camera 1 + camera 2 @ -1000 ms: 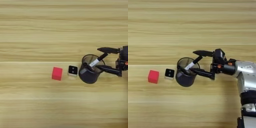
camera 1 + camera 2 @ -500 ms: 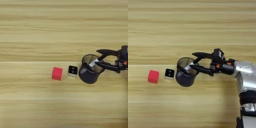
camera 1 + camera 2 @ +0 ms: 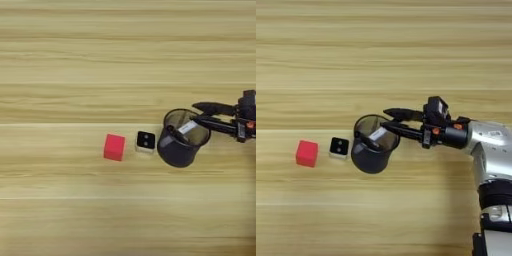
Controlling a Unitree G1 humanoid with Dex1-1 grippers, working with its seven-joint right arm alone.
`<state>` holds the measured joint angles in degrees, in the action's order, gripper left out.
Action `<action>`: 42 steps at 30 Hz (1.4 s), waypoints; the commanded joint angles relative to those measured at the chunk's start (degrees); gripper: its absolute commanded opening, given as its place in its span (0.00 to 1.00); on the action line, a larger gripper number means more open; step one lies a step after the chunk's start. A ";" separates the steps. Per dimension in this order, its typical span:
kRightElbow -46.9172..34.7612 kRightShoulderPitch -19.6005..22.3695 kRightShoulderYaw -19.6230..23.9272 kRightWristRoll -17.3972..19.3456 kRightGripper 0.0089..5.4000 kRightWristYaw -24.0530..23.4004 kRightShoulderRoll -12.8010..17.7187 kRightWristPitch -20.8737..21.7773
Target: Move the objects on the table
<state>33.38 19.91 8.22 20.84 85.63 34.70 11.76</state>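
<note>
the table point(image 3: 75, 55) is a broad light-wood surface with horizontal grain and pale plank seams, and it fills both views.

the dark see-through pen cup point(image 3: 373, 150) stands right of centre in the left eye view, upright or slightly tilted, its open mouth facing up. inside it a white-barrelled marker point(image 3: 377, 134) leans with its black cap end toward 2 o'clock, out past the rim. a dark shape point(image 3: 176, 134) lies beside it within the cup; whether this is a second black marker cannot be told.

the right gripper point(image 3: 388, 119) comes in from 3 o'clock, carried on a silver forearm point(image 3: 491, 150) seen in the right eye view. its two black fingers point(image 3: 403, 114) point toward 9 o'clock and stand narrowly apart. the upper finger lies just beyond the cup's rim at about 1 o'clock of the cup. the lower finger reaches to the rim at about 3 o'clock, its tip close to the marker's black cap end. the marker's cap end is between the closing fingers; whether the lower tip touches the rim or the marker cannot be told.

at 9 o'clock of the cup, just beside it, sits a small white block point(image 3: 145, 142) with a black two-dot top. further toward 9 o'clock, near the block but apart from it, sits a small red cube point(image 3: 114, 147). cube, block and cup form a rough row across the table.
</note>
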 commanded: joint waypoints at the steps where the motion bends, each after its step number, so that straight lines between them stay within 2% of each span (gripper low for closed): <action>1: -3.34 4.30 1.20 0.74 0.21 -2.04 2.14 0.36; 6: -4.18 4.25 1.50 1.33 0.13 -1.96 2.12 0.12; 17: -7.36 4.10 2.24 3.10 0.13 -2.07 2.17 -1.34; 28: -13.67 4.30 4.36 7.48 0.13 -2.03 2.93 -5.64; 42: -20.07 4.29 6.61 10.59 0.13 -2.23 3.48 -8.64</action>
<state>17.17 20.00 13.14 29.97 85.56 35.32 3.03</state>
